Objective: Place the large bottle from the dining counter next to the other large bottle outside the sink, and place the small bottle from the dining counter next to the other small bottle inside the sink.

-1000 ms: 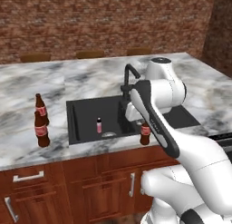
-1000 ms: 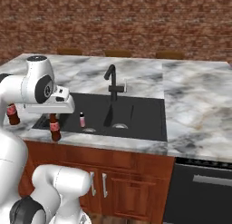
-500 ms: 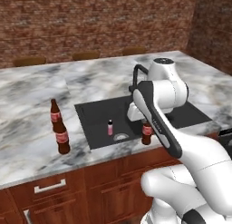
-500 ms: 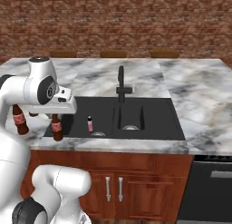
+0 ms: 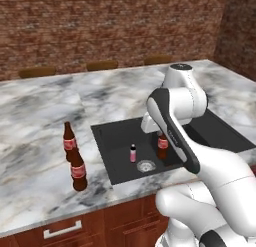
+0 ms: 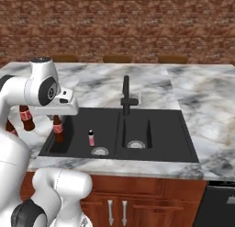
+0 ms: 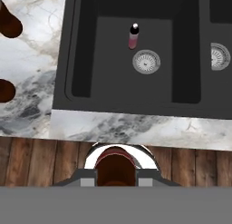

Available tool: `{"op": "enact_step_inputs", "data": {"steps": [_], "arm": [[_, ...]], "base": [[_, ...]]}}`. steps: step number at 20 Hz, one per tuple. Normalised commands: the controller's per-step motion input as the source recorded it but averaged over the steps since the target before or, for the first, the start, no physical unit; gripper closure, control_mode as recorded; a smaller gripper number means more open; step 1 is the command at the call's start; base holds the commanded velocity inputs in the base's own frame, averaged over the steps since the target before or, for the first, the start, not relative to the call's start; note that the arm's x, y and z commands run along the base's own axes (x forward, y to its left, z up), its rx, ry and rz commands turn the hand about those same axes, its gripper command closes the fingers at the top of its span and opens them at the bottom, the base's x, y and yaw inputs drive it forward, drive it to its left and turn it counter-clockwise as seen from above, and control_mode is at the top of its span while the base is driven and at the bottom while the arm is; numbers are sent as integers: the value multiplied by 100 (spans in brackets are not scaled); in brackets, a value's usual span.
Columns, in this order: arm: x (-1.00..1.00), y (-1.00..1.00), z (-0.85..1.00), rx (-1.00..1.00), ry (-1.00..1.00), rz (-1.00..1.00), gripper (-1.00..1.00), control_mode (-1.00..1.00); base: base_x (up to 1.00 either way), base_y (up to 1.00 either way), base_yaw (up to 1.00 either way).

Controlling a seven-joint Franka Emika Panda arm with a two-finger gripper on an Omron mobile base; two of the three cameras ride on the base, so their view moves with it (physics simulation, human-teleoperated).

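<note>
From the left base view, you are seeing the gripper (image 5: 161, 132) clamping the neck of the small brown bottle (image 5: 162, 147), hanging in front of the sink (image 5: 119, 138). The pink bottle (image 5: 133, 153) is standing at the brown one's nine o'clock, by the drain (image 5: 146, 166).

From the right base view, the brown bottle (image 6: 58, 128) is hanging at nine o'clock of the pink bottle (image 6: 91, 138); two cola bottles (image 6: 26, 118) are standing on the counter (image 6: 202, 102).

In the hand view, the jaws are squeezing the brown bottle (image 7: 115, 168) at six o'clock.
</note>
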Motion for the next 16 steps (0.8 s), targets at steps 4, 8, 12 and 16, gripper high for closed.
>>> {"op": "enact_step_inputs", "data": {"steps": [4,8,12,16], "arm": [[0,0,0,0,0,0,100,100],[0,0,0,0,0,0,100,100],[0,0,0,0,0,0,100,100],[0,0,0,0,0,0,100,100]], "base": [[55,-3,5],[51,-3,7],[3,0,2],[0,0,0]]}}
